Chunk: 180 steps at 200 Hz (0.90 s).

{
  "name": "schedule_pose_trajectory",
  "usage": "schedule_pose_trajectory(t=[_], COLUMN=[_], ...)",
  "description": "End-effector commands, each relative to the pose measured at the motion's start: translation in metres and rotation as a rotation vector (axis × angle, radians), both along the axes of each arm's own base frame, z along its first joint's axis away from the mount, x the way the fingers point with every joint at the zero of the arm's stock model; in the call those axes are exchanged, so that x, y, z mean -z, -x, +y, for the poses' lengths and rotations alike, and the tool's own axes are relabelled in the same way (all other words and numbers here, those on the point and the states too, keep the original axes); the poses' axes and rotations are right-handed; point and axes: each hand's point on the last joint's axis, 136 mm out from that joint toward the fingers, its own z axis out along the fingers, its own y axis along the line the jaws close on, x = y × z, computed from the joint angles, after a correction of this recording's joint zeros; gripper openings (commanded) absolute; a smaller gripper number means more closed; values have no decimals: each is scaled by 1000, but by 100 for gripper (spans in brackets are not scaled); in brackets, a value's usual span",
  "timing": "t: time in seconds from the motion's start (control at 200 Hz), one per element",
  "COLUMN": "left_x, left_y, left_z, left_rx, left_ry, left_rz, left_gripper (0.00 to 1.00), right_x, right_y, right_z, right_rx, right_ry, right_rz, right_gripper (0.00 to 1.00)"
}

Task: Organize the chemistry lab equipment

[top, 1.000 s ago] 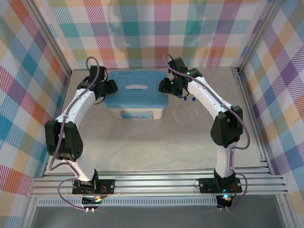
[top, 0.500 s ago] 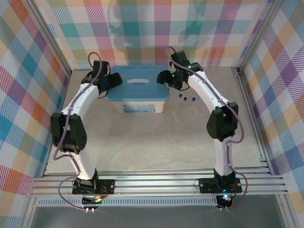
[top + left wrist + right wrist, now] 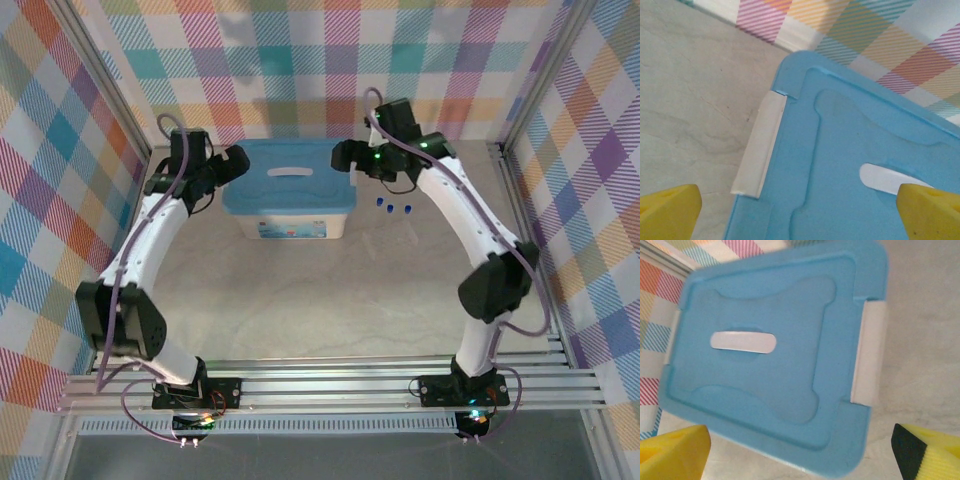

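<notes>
Of the chemistry lab equipment, the blue-capped tubes (image 3: 395, 208) lie on the table just right of the box, showing as three small blue caps. The translucent box (image 3: 288, 228) stands closed under its flat blue lid (image 3: 290, 188) near the back wall. My left gripper (image 3: 233, 161) hovers open at the lid's left end, and in the left wrist view its yellow fingertips (image 3: 667, 211) straddle the lid (image 3: 840, 165) without touching it. Open too, my right gripper (image 3: 346, 158) hangs over the lid's right end (image 3: 775, 365), holding nothing.
White latches (image 3: 760, 145) (image 3: 868, 360) clip the lid's short ends, and a white handle (image 3: 742, 342) sits in its middle. Plaid walls close the back and sides. Bare table (image 3: 320, 300) spreads in front of the box toward the arm bases.
Both grippers have opened wide and drawn up and away from the box's ends. The box sits a little farther back than a second ago.
</notes>
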Motion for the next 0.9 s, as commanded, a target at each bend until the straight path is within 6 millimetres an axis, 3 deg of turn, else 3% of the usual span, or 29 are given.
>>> schedule_pose_trajectory(t=[0.0, 0.13, 0.23, 0.36, 0.605, 0.76, 0.895], left_x=[-9, 1, 14, 34, 57, 65, 73], left_y=[17, 39, 49, 52, 57, 60, 63], left_z=[14, 18, 24, 25, 25, 24, 22], left_rx=[-25, -30, -54, -48, -80, -102, -106], left_ry=[-64, -74, -88, -106, -60, -21, -11], left_rz=[-35, -37, -30, 6, 18, -2, 0], left_gripper=[100, 100, 100, 100, 100, 100, 100], right_x=[-16, 4, 30, 65, 134, 172, 188], right_y=[2, 10, 11, 8, -3, -16, -34], right_z=[-44, -92, -126, -154, -182, -180, -165], right_rx=[84, 189, 259, 309, 395, 413, 388], right_ry=[81, 79, 74, 102, 78, -49, -152], right_rz=[-89, -45, 5, 60, 184, 291, 344], right_gripper=[95, 95, 95, 96, 97, 96, 95])
